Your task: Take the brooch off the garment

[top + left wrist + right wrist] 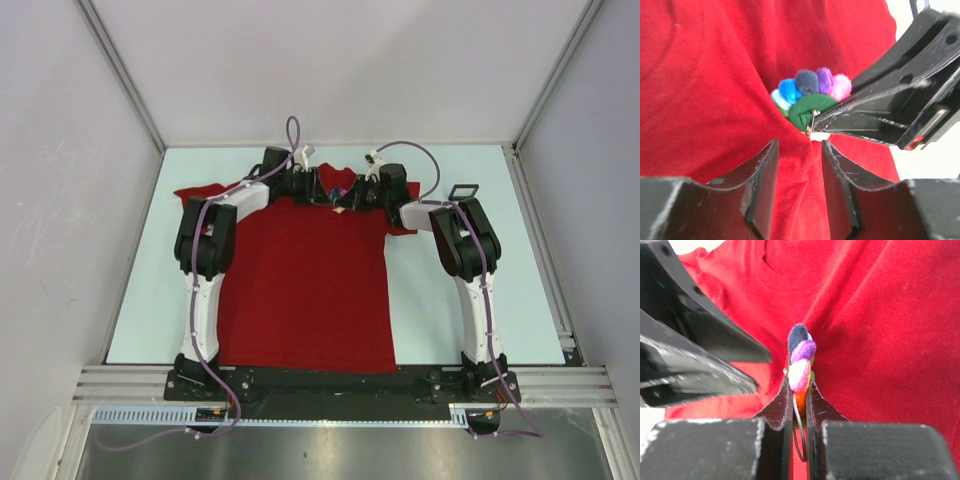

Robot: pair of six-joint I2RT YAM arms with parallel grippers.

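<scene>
Right gripper [800, 390]: pressed together on the one brooch [801, 365], gripping it edge-on, with beads poking above the tips (dark blue, purple, pink and orange seen from its own wrist). Left gripper [799, 150]: just below the brooch, opening, with nothing held between its fingers. Brooch at the upper chest near the neckline, green back and metal pin [813, 117] turned toward the left wrist. One garment, spread on the table [440, 300], neck away from the arm bases. Two grippers, close together over the upper chest.
</scene>
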